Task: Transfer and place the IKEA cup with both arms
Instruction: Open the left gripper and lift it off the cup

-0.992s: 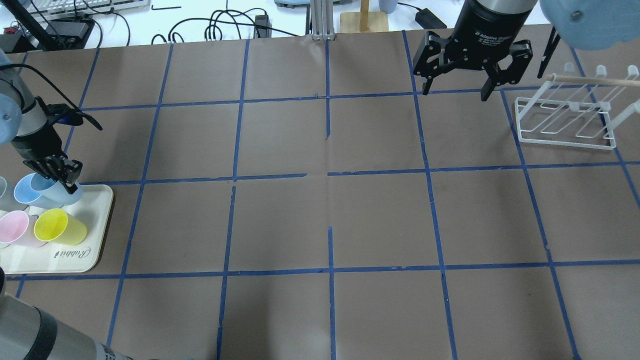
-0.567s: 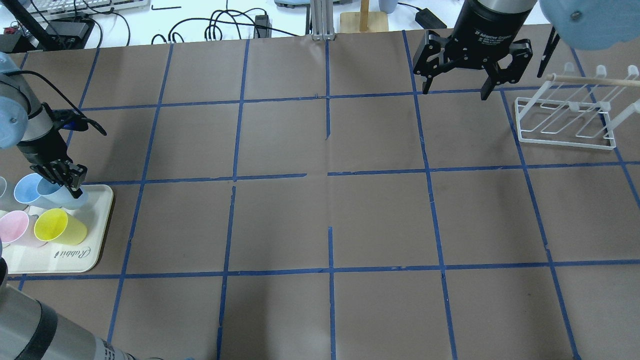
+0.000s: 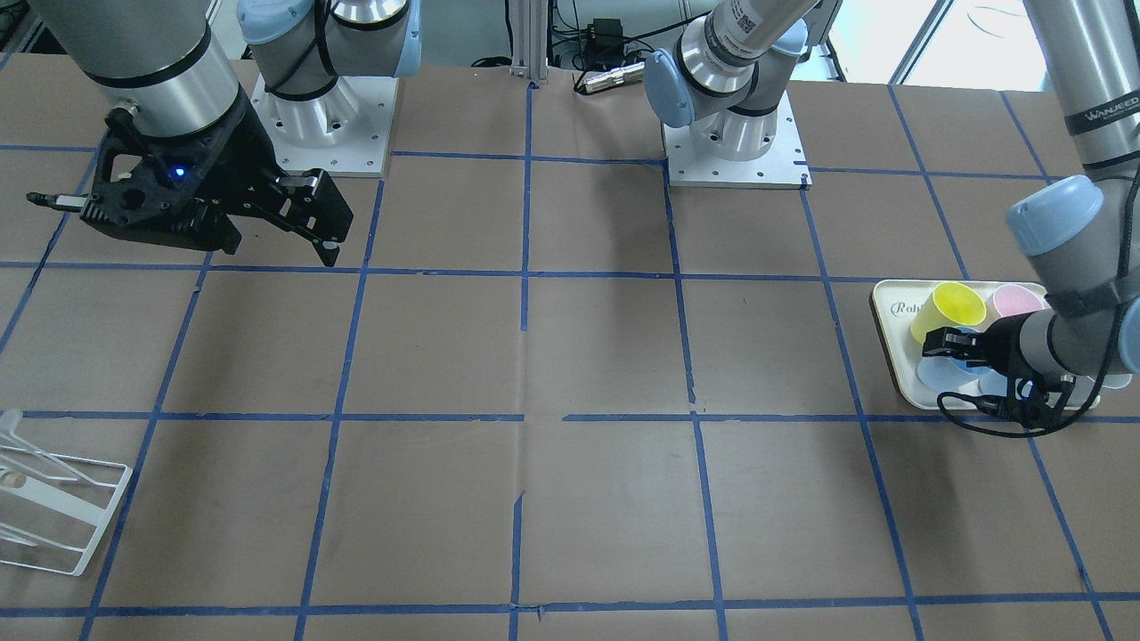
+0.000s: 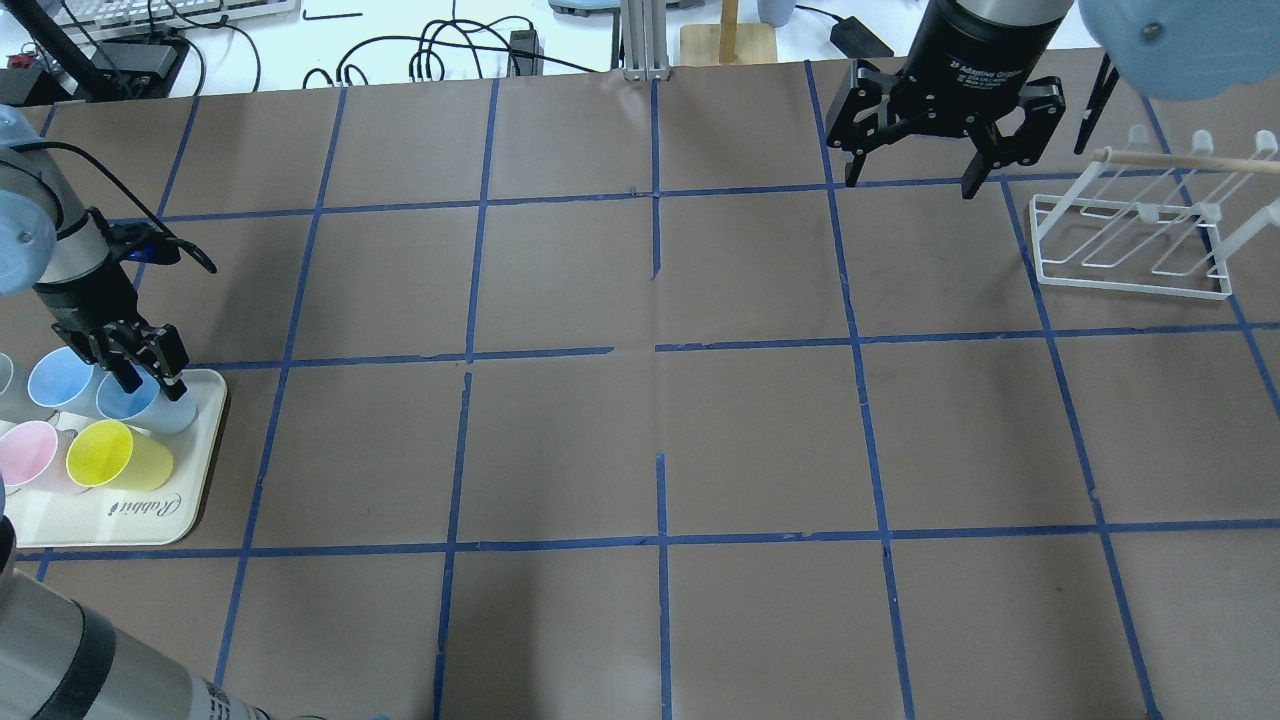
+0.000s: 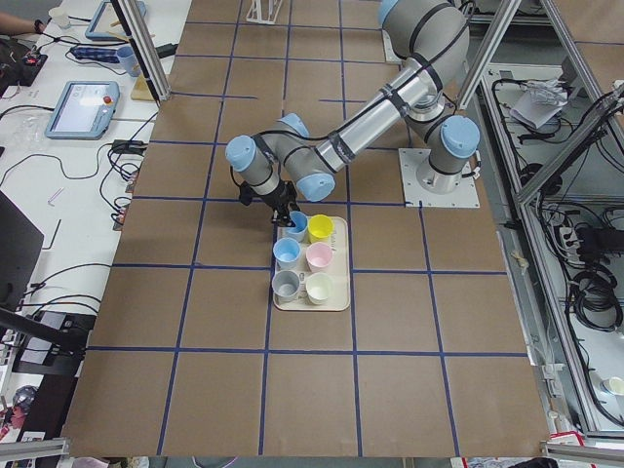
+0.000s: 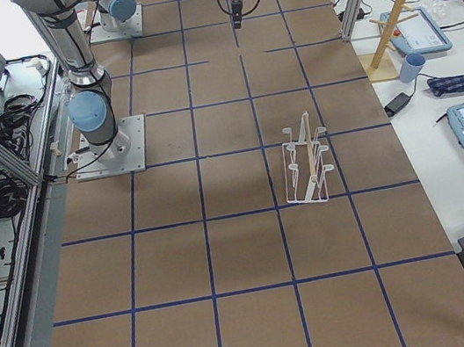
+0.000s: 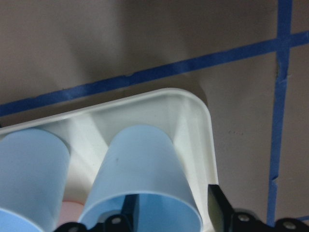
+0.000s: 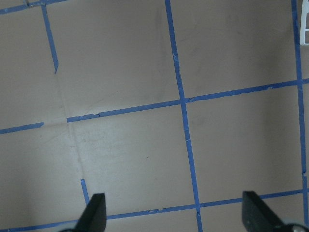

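Note:
The IKEA cup (image 4: 160, 410) is a pale-blue tumbler standing in the far right corner of the cream tray (image 4: 190, 500), rim up. It also shows in the left wrist view (image 7: 140, 159) and the exterior left view (image 5: 298, 226). Its pale-blue twin (image 4: 55, 378) stands just to its left. My left gripper (image 4: 155, 385) is low over the cup with one finger inside it and one outside its right wall. The jaws stand apart, wider than the wall. My right gripper (image 4: 910, 185) hangs open and empty over the far right of the table.
A yellow cup (image 4: 115, 452), a pink cup (image 4: 28, 455) and a grey cup (image 4: 8, 395) share the tray. A white wire rack (image 4: 1135, 250) stands at the far right, just right of the right gripper. Brown paper with blue tape lines covers the table.
My left gripper has moved down slightly over the tray. The pale-blue cup has shifted right, away from its twin. The right arm has barely moved.

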Motion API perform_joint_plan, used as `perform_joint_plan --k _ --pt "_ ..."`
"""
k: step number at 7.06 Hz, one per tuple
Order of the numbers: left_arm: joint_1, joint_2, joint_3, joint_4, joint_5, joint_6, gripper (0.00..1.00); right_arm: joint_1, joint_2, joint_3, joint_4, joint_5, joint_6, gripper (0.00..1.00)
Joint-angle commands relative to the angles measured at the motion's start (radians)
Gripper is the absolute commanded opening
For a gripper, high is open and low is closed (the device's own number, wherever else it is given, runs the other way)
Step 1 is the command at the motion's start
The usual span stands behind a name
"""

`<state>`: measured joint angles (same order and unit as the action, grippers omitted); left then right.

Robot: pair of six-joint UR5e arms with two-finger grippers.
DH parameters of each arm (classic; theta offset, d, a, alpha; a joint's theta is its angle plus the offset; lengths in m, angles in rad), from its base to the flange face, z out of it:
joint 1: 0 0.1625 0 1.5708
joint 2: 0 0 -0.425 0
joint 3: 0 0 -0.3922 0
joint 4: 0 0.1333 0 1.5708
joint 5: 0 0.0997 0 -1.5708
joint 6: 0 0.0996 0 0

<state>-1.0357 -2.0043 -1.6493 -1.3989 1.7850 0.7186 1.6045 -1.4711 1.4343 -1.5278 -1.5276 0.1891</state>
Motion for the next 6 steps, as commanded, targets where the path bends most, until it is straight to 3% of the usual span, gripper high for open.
perform_joint_plan --k 1,2,3,6 --pt "-0.004 0.045 0.064 -0.110 -0.093 -0.042 0.94 0.000 0.000 0.000 -0.002 0.001 0.000 1.00" --pt "-0.021 0.073 0.125 -0.168 -0.110 -0.103 0.97 -0.001 0.000 0.000 -0.003 0.001 0.000 1.00" --pt "-0.033 0.093 0.184 -0.199 -0.239 -0.117 1.00 0.000 0.000 0.000 -0.006 0.001 0.000 1.00" --pt "-0.209 0.178 0.262 -0.241 -0.259 -0.365 1.00 -0.002 0.000 0.000 -0.006 0.001 0.000 1.00"
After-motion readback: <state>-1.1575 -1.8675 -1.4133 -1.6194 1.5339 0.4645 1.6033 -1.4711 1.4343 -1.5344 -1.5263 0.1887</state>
